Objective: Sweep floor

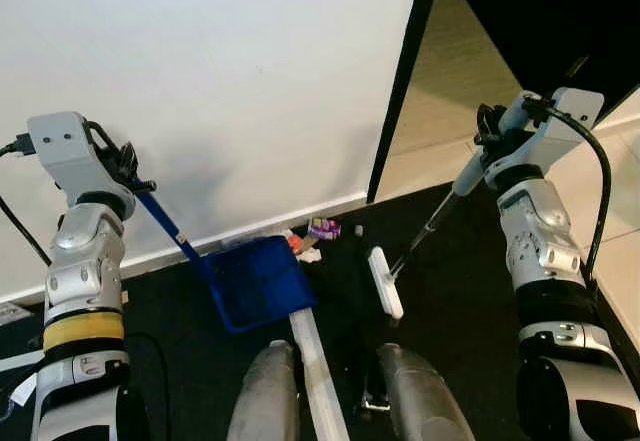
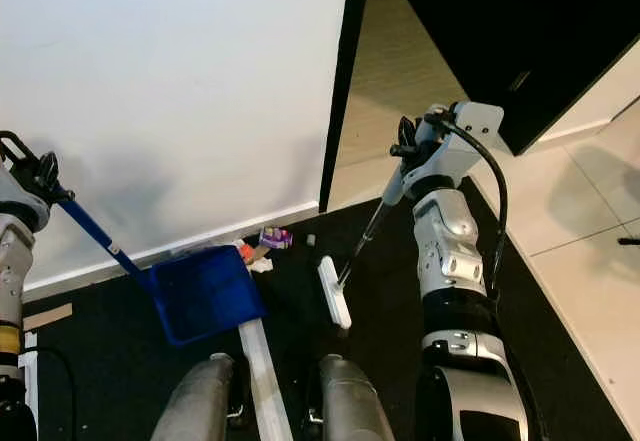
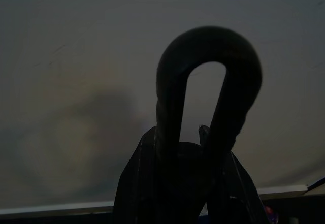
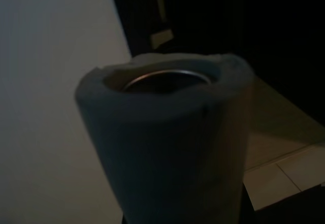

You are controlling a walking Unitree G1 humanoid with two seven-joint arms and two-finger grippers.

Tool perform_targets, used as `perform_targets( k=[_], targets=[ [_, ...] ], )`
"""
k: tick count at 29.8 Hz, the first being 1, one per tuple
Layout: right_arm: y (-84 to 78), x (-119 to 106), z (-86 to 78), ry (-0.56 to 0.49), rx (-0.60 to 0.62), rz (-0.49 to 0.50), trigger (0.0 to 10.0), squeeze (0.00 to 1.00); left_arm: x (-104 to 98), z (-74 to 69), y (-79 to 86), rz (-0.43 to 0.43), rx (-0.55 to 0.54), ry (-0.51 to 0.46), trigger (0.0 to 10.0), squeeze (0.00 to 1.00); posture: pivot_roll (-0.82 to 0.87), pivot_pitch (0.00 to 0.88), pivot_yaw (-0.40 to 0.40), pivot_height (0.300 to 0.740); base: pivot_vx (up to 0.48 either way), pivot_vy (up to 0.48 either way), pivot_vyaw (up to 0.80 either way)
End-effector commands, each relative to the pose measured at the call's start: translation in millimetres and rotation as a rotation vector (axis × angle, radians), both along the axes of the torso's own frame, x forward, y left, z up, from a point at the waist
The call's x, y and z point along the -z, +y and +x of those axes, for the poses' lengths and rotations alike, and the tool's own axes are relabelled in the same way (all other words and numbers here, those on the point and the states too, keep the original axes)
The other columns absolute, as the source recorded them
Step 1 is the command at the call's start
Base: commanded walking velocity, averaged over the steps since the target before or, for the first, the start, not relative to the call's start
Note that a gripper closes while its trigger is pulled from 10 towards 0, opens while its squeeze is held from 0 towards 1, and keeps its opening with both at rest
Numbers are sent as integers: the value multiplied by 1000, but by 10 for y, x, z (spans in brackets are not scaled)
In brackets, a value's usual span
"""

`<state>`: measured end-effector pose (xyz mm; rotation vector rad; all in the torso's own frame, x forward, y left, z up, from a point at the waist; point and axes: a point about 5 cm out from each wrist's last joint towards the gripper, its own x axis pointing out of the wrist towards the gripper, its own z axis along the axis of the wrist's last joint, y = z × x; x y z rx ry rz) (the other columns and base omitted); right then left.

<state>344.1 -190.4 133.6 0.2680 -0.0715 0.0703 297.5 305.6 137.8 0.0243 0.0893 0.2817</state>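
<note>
A blue dustpan rests on the dark floor by the white wall, its long blue handle rising to my left gripper, which is shut on it. The handle's looped end juts out past the fingers. My right gripper is shut on the grey grip of a broom whose thin pole slants down to a white brush head. Small litter, purple, white and red pieces, lies by the skirting between the pan's mouth and the brush.
A white wall with skirting runs across ahead. A black door frame opens to a tan floor beyond. Pale tiles lie on the right. My two legs and a white strip stand close below.
</note>
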Motion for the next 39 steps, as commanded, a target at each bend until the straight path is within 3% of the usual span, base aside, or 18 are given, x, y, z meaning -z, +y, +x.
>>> perform_targets(
  k=[1,20,26,39],
  targets=[
    [16,-42,1,-18,-8,-3,10000,0,7,-41,80,13,-25,14,10000,0,19,105,8,740,0,0,0],
    [22,-46,4,-21,-9,-1,10000,0,18,-36,86,6,-31,19,10000,0,21,99,11,740,0,0,0],
    [24,-48,9,-21,-10,0,10000,0,23,-35,95,11,-32,22,10000,0,22,99,11,740,0,416,0],
    [21,-44,4,-20,-6,1,10000,0,10,-24,71,16,-13,8,10000,0,21,101,12,740,0,0,0]
  ],
)
